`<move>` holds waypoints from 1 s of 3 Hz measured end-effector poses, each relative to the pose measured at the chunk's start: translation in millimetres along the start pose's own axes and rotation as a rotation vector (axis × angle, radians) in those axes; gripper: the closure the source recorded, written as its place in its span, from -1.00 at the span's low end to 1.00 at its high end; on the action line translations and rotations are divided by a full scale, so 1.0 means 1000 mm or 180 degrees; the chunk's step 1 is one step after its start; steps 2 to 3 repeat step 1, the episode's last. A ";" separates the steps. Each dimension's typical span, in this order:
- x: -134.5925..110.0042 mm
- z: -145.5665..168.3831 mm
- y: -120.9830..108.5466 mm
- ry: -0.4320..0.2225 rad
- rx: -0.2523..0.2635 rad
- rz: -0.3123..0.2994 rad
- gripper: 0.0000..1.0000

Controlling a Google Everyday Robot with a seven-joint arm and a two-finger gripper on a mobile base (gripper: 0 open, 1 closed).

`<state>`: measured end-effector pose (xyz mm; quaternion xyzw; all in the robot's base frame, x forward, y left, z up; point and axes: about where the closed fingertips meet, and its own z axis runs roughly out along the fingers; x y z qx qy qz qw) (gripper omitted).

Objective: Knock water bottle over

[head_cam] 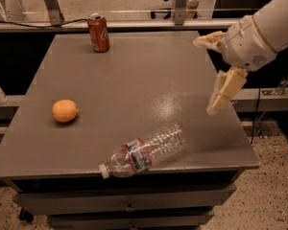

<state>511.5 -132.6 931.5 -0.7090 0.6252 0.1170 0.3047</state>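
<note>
Cream jaws at right — arm (277, 19) cropped

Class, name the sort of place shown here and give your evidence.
Probably a robotics lab: a cream two-finger gripper hangs open above the right edge of the grey table; a clear ribbed plastic water bottle lies toppled like a test prop; the speckled floor is bare.

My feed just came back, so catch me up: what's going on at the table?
The water bottle lies on its side near the front edge of the table, cap toward the front left. The robot's gripper hovers open and empty above the table's right edge, apart from the bottle. A red soda can stands upright at the back, and an orange sits at the left.
</note>
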 end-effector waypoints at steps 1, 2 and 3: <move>0.000 0.000 0.000 0.0000 -0.0004 0.0001 -1.00; 0.000 0.000 0.000 0.0000 -0.0004 0.0001 -1.00; 0.000 0.000 0.000 0.0000 -0.0004 0.0001 -1.00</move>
